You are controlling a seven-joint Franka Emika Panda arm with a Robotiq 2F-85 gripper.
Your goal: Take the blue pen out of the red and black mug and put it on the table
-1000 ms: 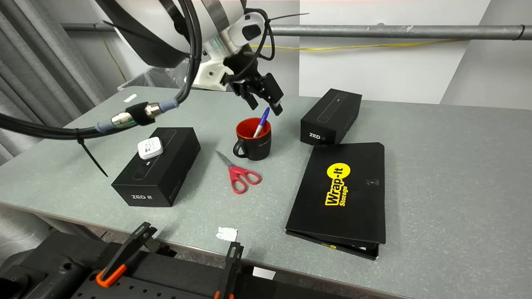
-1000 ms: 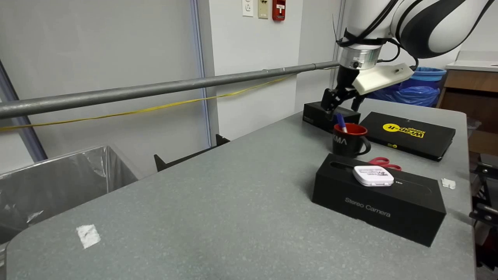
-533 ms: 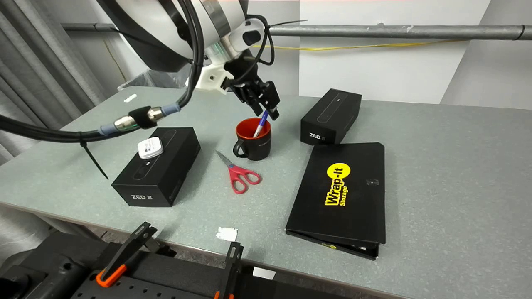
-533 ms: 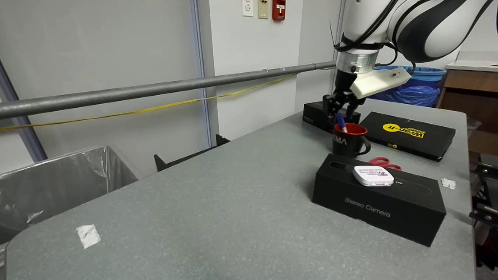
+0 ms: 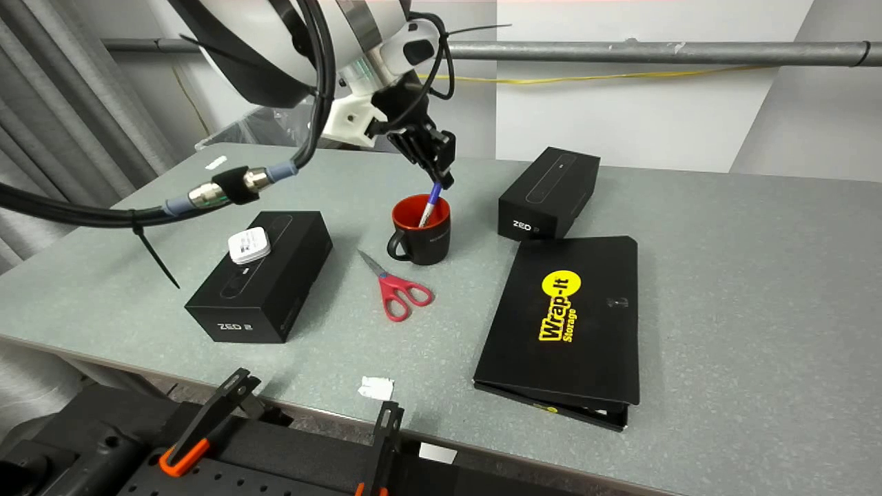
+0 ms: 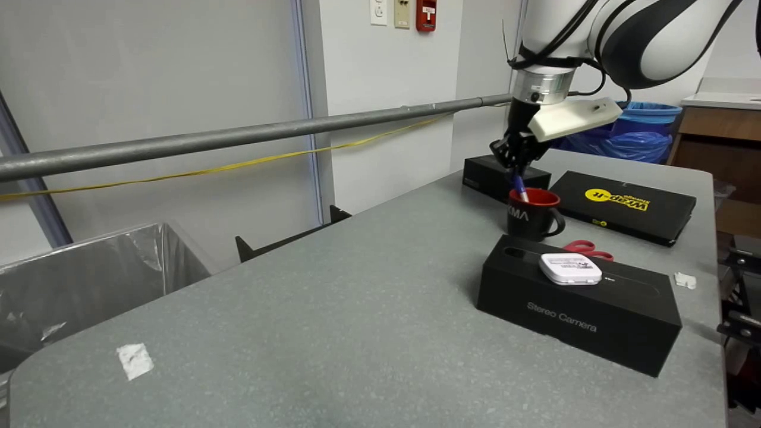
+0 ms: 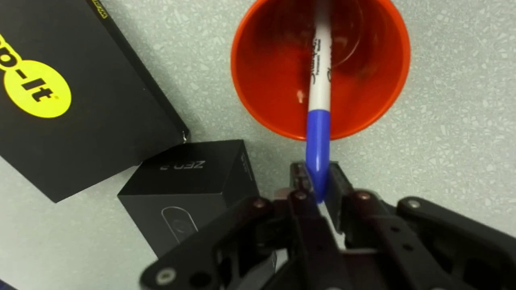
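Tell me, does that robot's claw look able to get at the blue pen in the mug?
Yes, most likely. The blue pen leans up out of the mug, its blue cap above the rim, and the claw appears closed on that cap from both sides. Nothing visible blocks it.

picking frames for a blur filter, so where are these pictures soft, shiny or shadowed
Wrist view: the end effector looks soft and dark, the blue pen blurs toward its end inside the red and black mug, whose inner wall shows a likely glint; in an exterior view, a soft shadow lies on the table beside the black box under the white case.
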